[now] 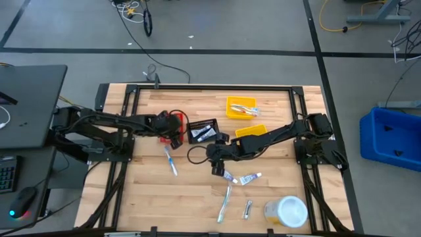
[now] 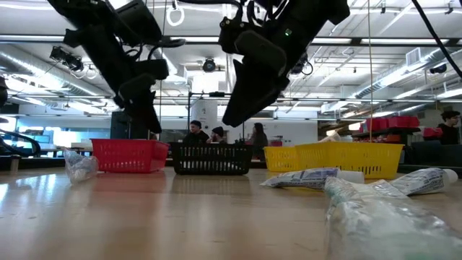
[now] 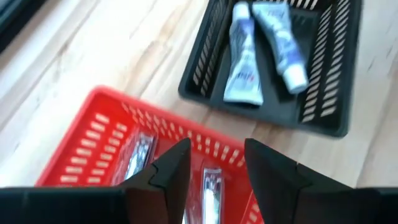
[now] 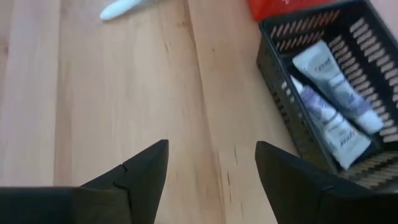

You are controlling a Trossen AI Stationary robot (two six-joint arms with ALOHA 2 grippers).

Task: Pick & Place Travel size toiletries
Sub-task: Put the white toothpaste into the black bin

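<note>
My left hand [image 3: 214, 168] hangs released over the red bin [image 3: 93, 146], silvery nail clippers [image 3: 210, 193] lying inside. I should lift straight up to clear its rim. Right hand [image 4: 211, 165], spread empty, hovers beside the black bin [image 4: 292, 134] holding tubes [image 4: 336, 93].

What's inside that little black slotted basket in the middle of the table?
Two small white-and-blue squeeze tubes lie side by side on the floor of the black slotted plastic basket. In the overhead view the right arm's wrist covers one corner, so anything tucked there cannot be seen.

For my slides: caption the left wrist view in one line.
Left gripper, open, above the red bin holding silvery items; two tubes lie in the black bin.
</note>
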